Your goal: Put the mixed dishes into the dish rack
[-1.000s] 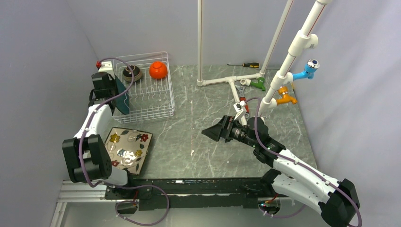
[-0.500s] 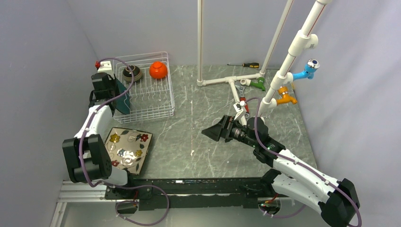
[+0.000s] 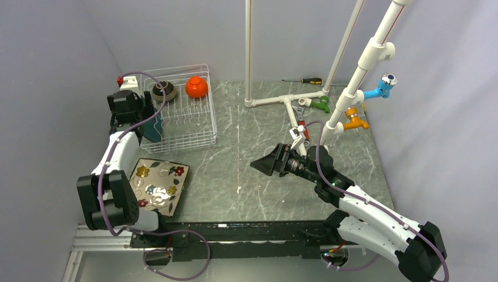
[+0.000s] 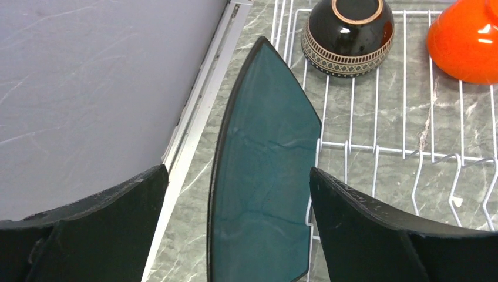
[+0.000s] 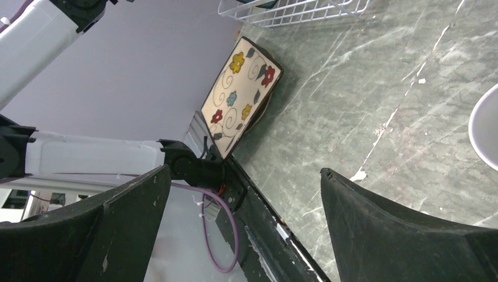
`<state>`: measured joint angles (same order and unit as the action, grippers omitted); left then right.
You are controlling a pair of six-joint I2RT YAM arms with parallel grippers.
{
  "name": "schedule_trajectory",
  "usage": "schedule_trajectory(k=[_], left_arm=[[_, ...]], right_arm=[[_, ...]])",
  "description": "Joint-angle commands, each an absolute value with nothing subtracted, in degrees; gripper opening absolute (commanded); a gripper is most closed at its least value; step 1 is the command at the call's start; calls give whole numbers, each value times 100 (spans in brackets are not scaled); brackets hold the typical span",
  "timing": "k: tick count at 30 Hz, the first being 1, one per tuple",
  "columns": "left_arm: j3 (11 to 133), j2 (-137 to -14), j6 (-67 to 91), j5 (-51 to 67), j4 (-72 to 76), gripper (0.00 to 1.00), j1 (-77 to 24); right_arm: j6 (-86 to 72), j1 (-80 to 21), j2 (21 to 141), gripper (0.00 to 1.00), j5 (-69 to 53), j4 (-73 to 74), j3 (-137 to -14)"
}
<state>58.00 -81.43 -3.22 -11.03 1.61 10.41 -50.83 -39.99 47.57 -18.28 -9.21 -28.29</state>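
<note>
- The left tool (image 4: 238,176) stood with its jaws apart on either side of the teal plate (image 4: 267,117), and neither finger touched it.
- That plate stood on edge at the left side of the rack (image 4: 376,147). Whether tines held it could not be told.
- The dark bowl (image 4: 347,29) and the orange bowl (image 4: 467,38) sat upside down at the far end of the rack.
- The right tool (image 5: 245,169) hung over the middle of the desk (image 3: 246,147) with its jaws wide apart and nothing in them.
- The floral plate (image 5: 241,88) lay outside the rack at the desk's left near corner, tilted as if propped on something beneath it. The green plate was the teal one at the rack.
- Risk: if the teal plate only leaned on the wire, it could tip or slide flat once the left tool drew away.
- Risk: a finger that pulled back at a slant could clip the plate's rim and knock it over.
- Risk: the floral plate lay close to the desk's edge, so a sideways nudge during the grasp could push it off.
- Risk: its tilt left little rim to pinch, so a shallow grip could slip.
</note>
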Motion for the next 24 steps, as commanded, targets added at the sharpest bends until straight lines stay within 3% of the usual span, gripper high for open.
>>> schedule_trajectory(k=[1, 10, 16, 24], left_arm=[[6089, -7628, -242, -1427, -64, 99, 1027], [6507, -6591, 782, -1351, -1761, 99, 1024], [5784, -5286, 918, -171, -1167, 97, 568], [5986, -5239, 490, 409, -978, 97, -535]], right_arm=[[-5119, -3962, 4782, 100, -1885, -1228, -2836], [-4889, -3981, 4791, 99, -1682, -901, -3097], [-4837, -4354, 5147, 98, -1327, -844, -3486], [-5018, -5806, 6768, 97, -385, -1224, -4386]])
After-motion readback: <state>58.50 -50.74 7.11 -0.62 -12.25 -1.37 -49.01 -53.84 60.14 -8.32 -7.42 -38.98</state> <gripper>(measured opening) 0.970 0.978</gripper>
